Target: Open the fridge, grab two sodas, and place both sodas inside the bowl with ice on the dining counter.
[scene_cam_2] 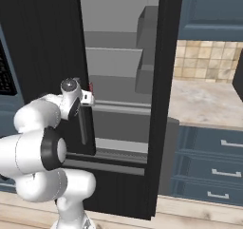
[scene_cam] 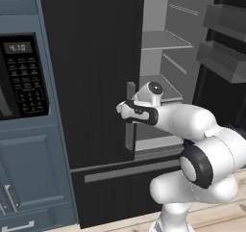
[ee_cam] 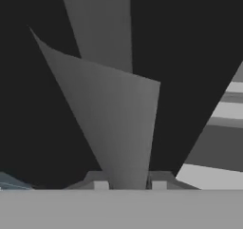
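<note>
Fridge [scene_cam_2: 42, 42] right door swung open, grey shelves exposed. Left door closed; gripper [scene_cam_2: 88, 98] sits at the top of its grey bar handle [scene_cam_2: 84, 126], finger state unreadable. Bit of red just behind the gripper. Beige stone wall counter [scene_cam_2: 204, 104] with blue-grey drawers to the right.

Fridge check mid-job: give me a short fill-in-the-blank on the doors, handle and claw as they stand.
1. The fridge's right door stands ____.
2. The claw sits at the left door's grey ____, which runs between its fingertips.
3. In the left base view, the microwave is set in the cabinet to the ____ of the fridge.
4. The small can glimpsed past the wrist is ____.

Missing words: open; handle; left; red
</note>
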